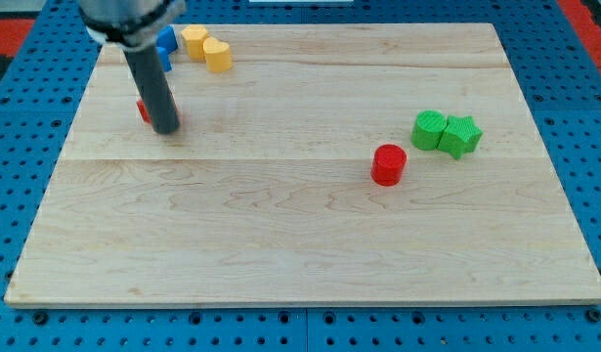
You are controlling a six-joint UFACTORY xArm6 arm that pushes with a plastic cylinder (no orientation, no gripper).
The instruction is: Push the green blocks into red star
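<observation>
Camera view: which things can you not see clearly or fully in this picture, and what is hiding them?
- Red block, camera view: mostly hidden behind the rod above my tip; its shape, star or not, cannot be told.
- Blue block, camera view: partly covered by the rod's upper part; shape unclear.
- Arm above the rod: cut off by the view's top edge.
- Two green blocks at the view's right: clearly seen, touching.

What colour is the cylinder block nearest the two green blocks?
Red: the cylinder sits just left of the green blocks in the camera view.

Two green blocks (446,132) touching, red star (144,110) mostly hidden
</observation>
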